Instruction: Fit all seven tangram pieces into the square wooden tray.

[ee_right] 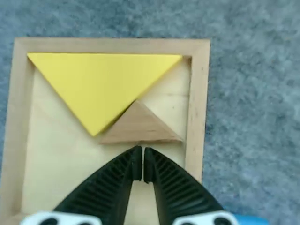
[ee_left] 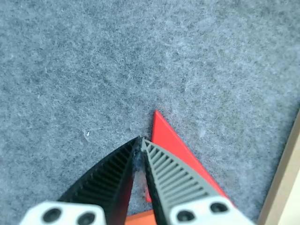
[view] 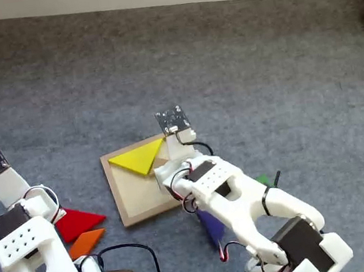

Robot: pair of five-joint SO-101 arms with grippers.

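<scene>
My right gripper [ee_right: 142, 161], tips together, hangs over the tray [ee_right: 199, 93] just near of the wooden triangle [ee_right: 140, 126] touching the yellow triangle [ee_right: 98, 79], so a careless push could jam both askew; my left gripper [ee_left: 141, 145], likewise together, is over the red triangle [ee_left: 164, 133] left of the tray.

Tray [view: 118, 184] holding big triangle [view: 138, 158] along its far wall, small triangle [ee_right: 138, 126] touching that one's near edge. Left of tray, loose triangle [view: 78, 222], flat piece [view: 86, 242] just nearer. Right of tray, by its near corner, pointed piece [view: 212, 226].
</scene>
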